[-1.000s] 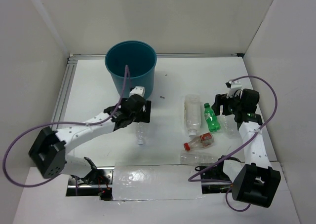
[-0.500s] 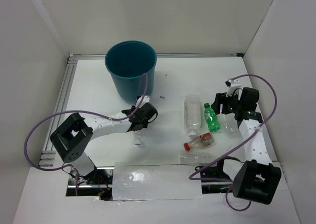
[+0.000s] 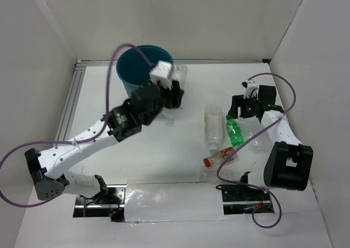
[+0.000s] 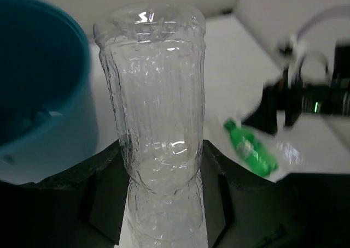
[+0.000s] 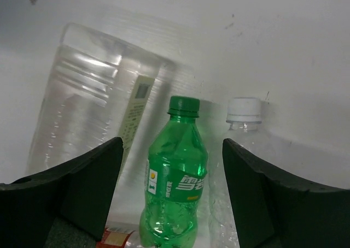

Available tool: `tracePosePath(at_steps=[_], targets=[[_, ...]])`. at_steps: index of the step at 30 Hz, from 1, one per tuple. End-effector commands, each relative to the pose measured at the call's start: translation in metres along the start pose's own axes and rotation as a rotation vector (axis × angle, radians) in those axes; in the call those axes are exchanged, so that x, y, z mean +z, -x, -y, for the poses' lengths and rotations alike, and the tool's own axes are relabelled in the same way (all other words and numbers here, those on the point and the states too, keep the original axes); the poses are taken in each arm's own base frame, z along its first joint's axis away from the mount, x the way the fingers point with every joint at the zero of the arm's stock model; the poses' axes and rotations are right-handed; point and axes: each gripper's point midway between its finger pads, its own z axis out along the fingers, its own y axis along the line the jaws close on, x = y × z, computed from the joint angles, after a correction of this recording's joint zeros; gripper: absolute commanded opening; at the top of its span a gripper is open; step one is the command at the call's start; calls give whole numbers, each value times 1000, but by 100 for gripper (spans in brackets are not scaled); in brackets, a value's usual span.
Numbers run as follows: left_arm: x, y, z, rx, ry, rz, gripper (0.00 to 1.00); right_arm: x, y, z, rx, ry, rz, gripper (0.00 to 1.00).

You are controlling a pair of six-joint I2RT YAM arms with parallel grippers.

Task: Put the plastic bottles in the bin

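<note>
So the left gripper (image 3: 175,95) is clamped on a clear bottle (image 4: 158,95), jaws pressed in on both sides of its lower half. The bottle stands upright in the grip, lifted off the table (image 3: 136,149) and just beside the rim of the bin (image 3: 143,68), on the bin's right side. From the overhead view I can't tell whether it's over the opening or only next to it. In the left wrist view the bin's blue wall fills the left edge.

The right gripper (image 3: 246,108) is open, with nothing between its jaws. It's low over the cluster of bottles on the right side of the table. In its own wrist view the green bottle (image 5: 175,188) sits right in the middle of the gap, cap pointing away.

Left of the green one lies a wide clear bottle (image 5: 93,106), and on the right there's a bottle with a white cap (image 5: 244,111). All three are lying on the table close together. A bit nearer the arms there's the red-capped bottle (image 3: 220,158), and a last clear bottle (image 3: 219,175) right at the near edge.
</note>
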Motion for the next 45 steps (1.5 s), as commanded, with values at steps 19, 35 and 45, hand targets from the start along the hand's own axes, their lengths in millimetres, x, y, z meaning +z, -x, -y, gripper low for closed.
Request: tracePosePath(at_steps=[19,35,45], targets=[[118,110,-242,-115,601,223,81,1,-41,-22,-102,18,-189,69],[39,89,-68,124,222,215,100,26,-104,6,-49,-111,-494,71],[-41,-140,57,232,-386,-199,100,4,-35,-4,-129,14,-361,12]])
